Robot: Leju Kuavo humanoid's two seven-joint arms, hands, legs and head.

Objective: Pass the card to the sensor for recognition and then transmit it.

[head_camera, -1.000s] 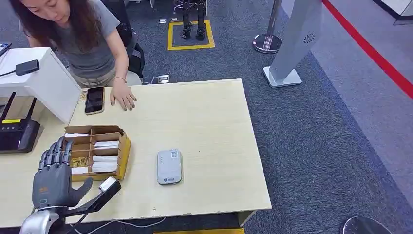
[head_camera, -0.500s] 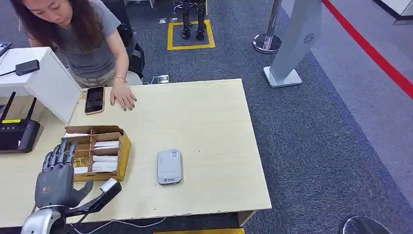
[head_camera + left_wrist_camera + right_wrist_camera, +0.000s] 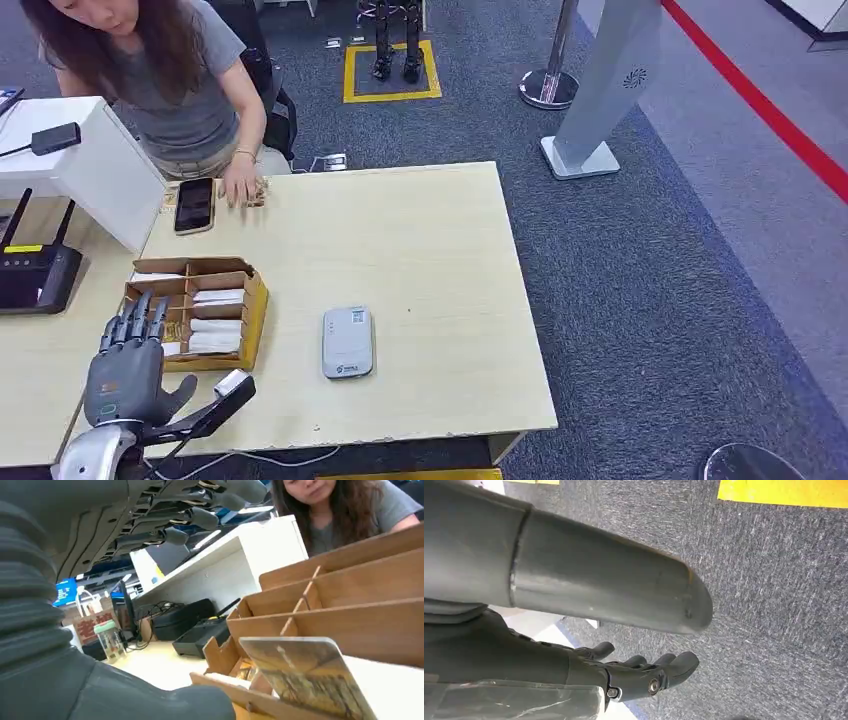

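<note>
Left robot hand [image 3: 128,375] is spread wide with nothing in it, hovering at the near corner of the cardboard box [image 3: 195,312] on the tabletop [image 3: 420,250]. Cards [image 3: 212,341] sit in the box's slots, with one picture card [image 3: 305,675] close by the fingers. The grey sensor [image 3: 347,342] lies just beside the box. Right robot hand [image 3: 644,672] hangs over carpet, fingers loosely apart, empty.

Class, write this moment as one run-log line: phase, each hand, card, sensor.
phase: reaching for card | left hand: open, over cardboard box | right hand: empty, hanging over floor | card: in box | sensor: untouched on table
</note>
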